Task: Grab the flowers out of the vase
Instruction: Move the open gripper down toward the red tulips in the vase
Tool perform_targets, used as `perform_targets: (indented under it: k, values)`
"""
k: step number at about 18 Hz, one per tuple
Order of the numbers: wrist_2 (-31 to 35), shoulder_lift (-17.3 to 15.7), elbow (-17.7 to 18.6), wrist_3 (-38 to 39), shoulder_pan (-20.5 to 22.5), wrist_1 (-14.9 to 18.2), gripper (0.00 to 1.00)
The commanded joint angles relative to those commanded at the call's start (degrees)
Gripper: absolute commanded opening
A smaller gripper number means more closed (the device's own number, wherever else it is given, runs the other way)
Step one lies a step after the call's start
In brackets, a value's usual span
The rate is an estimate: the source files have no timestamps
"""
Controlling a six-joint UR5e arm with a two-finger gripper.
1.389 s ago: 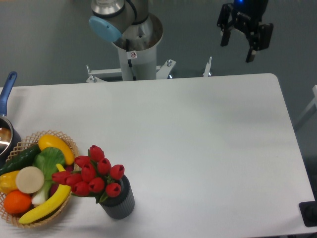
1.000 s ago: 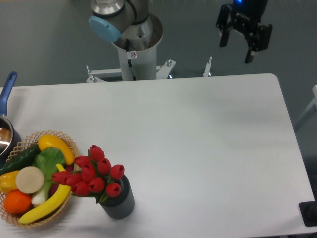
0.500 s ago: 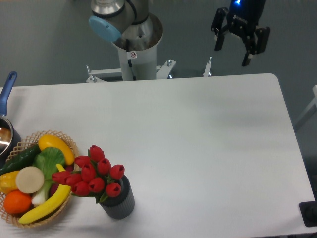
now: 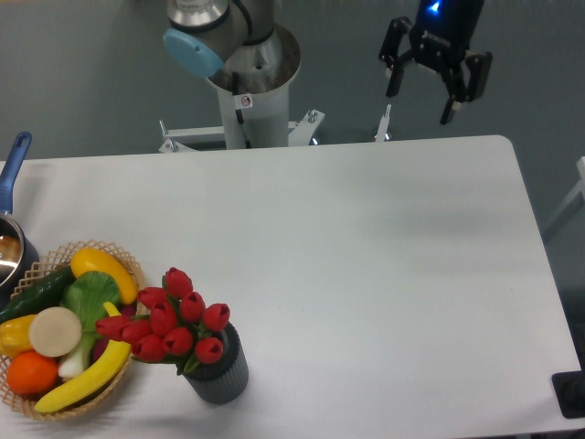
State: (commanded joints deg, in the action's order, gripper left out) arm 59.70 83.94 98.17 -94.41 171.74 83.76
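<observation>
The flowers point(image 4: 174, 324), a bunch of red tulip buds with green leaves, stand in the vase point(image 4: 219, 373), a small dark grey ribbed cylinder near the table's front left. My gripper point(image 4: 420, 104) hangs high above the table's far right edge, far from the flowers. Its two black fingers are spread apart with nothing between them.
A wicker basket point(image 4: 123, 267) of yellow, green and orange produce sits just left of the vase. A blue-handled metal pot point(image 4: 13, 163) is at the left edge. The arm's base column point(image 4: 249, 101) stands behind the far edge. A dark object point(image 4: 570, 393) lies at the front right corner.
The gripper has shifted left along the table's far edge, and its fingers stand wider apart than before. The flowers and vase have not moved.
</observation>
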Motion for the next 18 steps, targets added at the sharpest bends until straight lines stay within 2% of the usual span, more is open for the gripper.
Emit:
perform_targets:
  k: [3,10,13,16,18]
  values:
    - [-4.3,0.0,0.6,4.0,0.0,0.0,1.00]
    - [-8.7,0.2,1.0,8.4,-0.8,-0.8,1.00]
    - [-13.2,0.2,2.4,11.8,-0.8,-4.9,1.00]
    - [-13.8,0.2,4.4,13.7,-0.9,-11.3,1.00]
    - [-13.9,0.2,5.4,14.3,-1.5,-14.2,1.00]
